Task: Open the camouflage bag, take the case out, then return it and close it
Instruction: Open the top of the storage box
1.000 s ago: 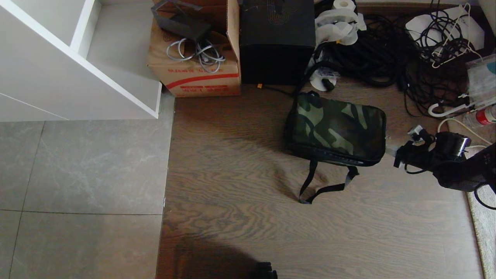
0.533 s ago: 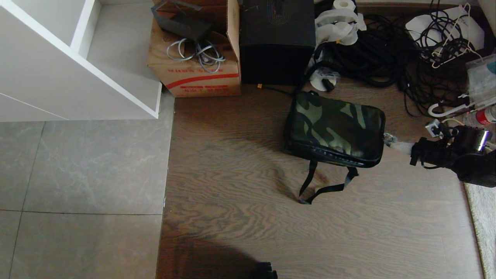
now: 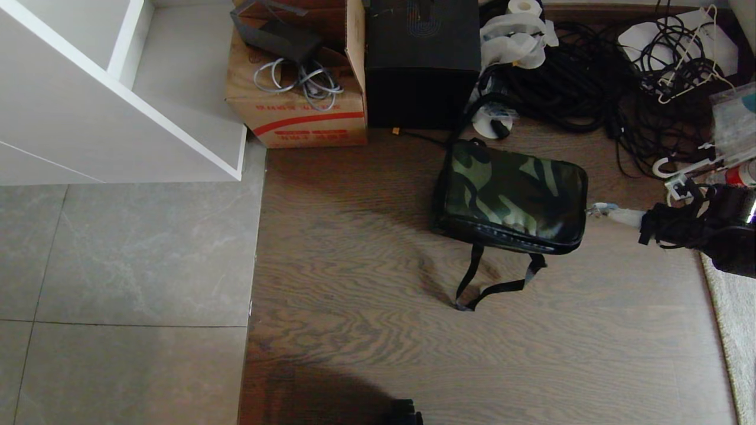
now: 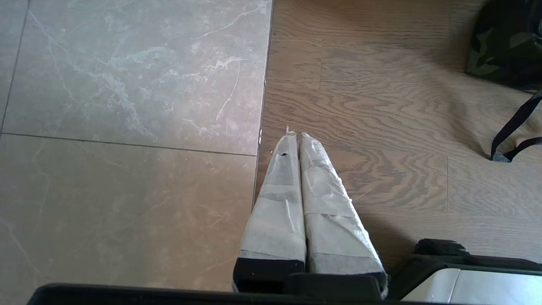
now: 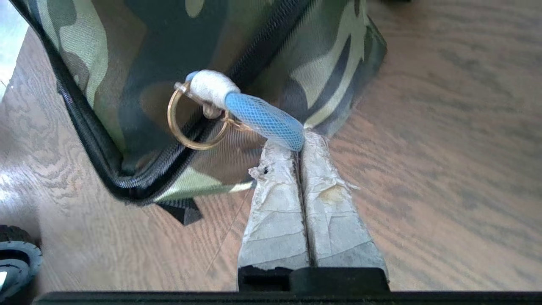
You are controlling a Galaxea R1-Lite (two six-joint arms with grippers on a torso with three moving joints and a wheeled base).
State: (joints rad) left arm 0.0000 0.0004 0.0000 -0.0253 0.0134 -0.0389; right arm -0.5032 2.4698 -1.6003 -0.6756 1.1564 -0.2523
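Right end effector (image 5: 301, 142) clamped on blue zipper pull (image 5: 264, 120), now drawn back toward 3 o'clock from camouflage bag (image 3: 514, 195) on floor (image 3: 413, 330); zipper presumably starting open. Left end effector (image 4: 295, 137) pressed together, idle.

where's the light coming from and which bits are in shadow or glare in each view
Head view: a dark shadow lies on the wood floor left of the camouflage bag, and another at the bottom edge. Left wrist view: bright glare washes the grey tiles; the left gripper casts a shadow beside it. Right wrist view: a sheen on the floor, the blue pull sharp.
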